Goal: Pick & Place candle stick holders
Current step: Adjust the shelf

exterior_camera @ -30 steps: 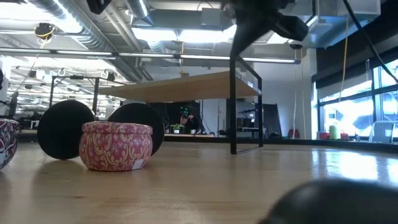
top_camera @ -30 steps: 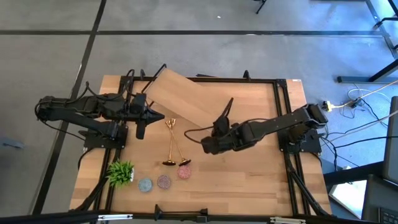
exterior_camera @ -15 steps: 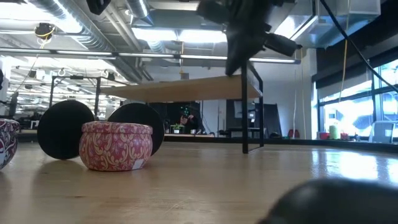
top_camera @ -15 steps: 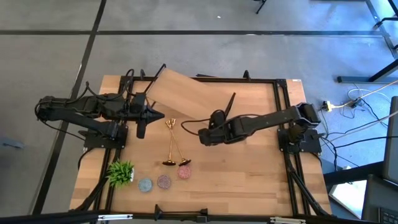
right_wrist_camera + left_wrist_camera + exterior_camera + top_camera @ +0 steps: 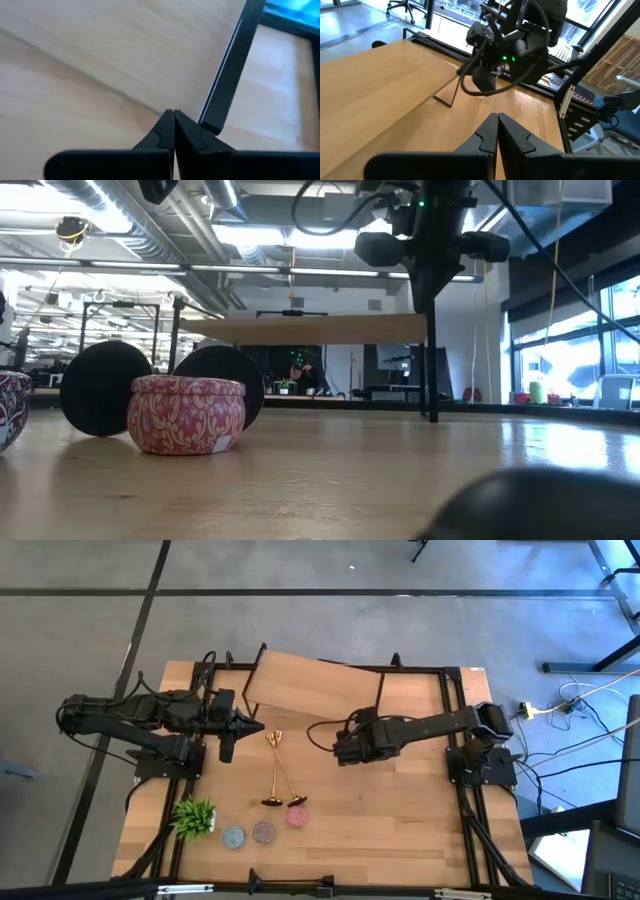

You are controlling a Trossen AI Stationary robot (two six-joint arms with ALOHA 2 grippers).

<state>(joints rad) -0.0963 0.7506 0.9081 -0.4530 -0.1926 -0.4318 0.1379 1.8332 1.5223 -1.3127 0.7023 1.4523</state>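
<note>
**A:** Two shiny gold metal candlesticks (image 5: 274, 772) are lying on the pale wooden table (image 5: 400, 810) in the high view. Their cup ends are pointing towards the left gripper (image 5: 257, 727) and their round bases towards the front edge.

**B:** And the left gripper is hanging just beside those cup ends, fingers pressed together, touching nothing. What is sitting near the bases?

**A:** A pink patterned round tin (image 5: 297, 817) is sitting right by them, in a row with a mauve tin (image 5: 263, 831) and a blue-grey tin (image 5: 233, 837). A small green plant (image 5: 195, 818) is standing at the end of the row.

**B:** The right gripper (image 5: 345, 748) is reaching over mid-table, beside a raised light wooden board (image 5: 310, 690) with a thin dark upright post (image 5: 379, 695) at its corner.

**A:** In the low view the bases are showing as two dark discs (image 5: 100, 388) behind the pink tin. The board is hanging level above the table, and the post is running down under the right arm.

**B:** The left wrist view is showing its own fingers (image 5: 490, 131) closed, with the right arm working by the post beyond.

**A:** The right wrist view is showing its fingers (image 5: 165, 129) shut as well, gripping nothing. The post is standing just beside their tips. Whether that post is a candlestick, I cannot tell.
</note>
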